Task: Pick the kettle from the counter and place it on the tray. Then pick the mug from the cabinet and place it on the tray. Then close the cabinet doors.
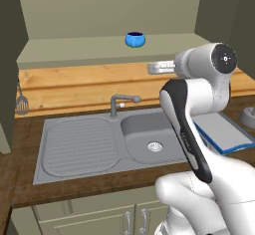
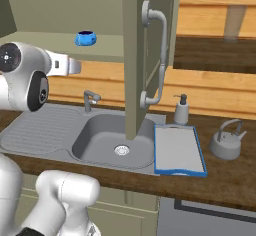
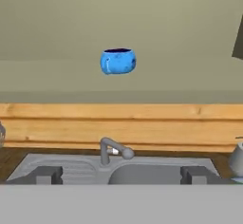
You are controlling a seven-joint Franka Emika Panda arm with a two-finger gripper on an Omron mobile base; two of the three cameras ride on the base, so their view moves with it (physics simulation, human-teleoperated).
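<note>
Gripper (image 3: pixel 121 174): jaws spread wide, nothing between them; tips frame the faucet (image 3: pixel 113 151) over the sink (image 2: pixel 107 142).
Kettle (image 2: pixel 228 141): upright on the counter (image 2: pixel 230 177), just right of the tray (image 2: pixel 178 150), not on it.
Tray: bare, beside the sink basin.
Mug (image 3: pixel 118 60): on the open cabinet's shelf (image 1: pixel 74 52), straight ahead of the hand and above the line of its fingertips.
Key relation: hand faces the mug, while the kettle sits well off to its right, out of the hand view.
Judgement: kettle step looks undone; a swing right and down seems needed first.
Cabinet doors (image 2: pixel 145 55): open.
</note>
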